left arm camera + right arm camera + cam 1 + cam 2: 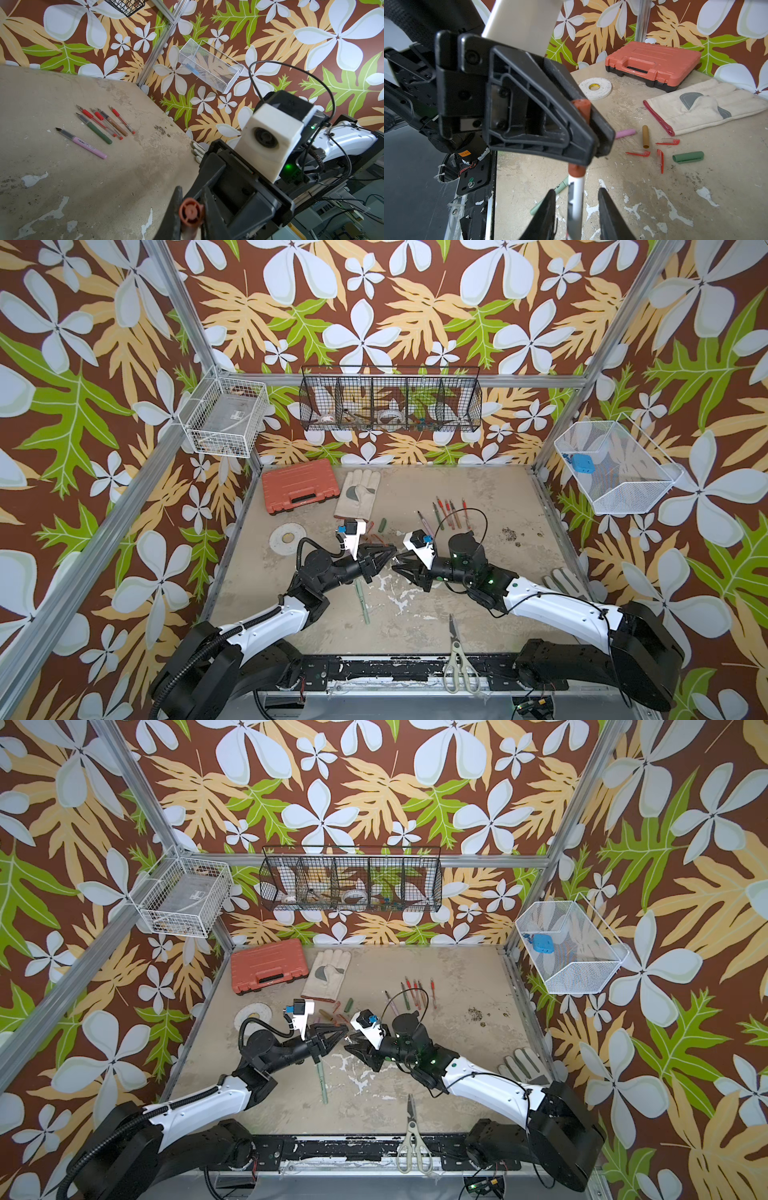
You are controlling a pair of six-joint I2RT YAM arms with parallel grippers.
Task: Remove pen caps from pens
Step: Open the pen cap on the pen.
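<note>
The left gripper (595, 138) is pinched on the rust-brown plastic cap (576, 169) of a white-barrelled pen (576, 207). It holds the pen clear of the counter (726, 187), so the barrel sticks out toward the right gripper (576, 191). That gripper's jaws stand spread on either side of the barrel, not yet touching it, probably ready to clamp and pull. Loose plastic caps (645, 136) lie beyond the left gripper, and a pale green pen (360, 597) lies beneath it.
</note>
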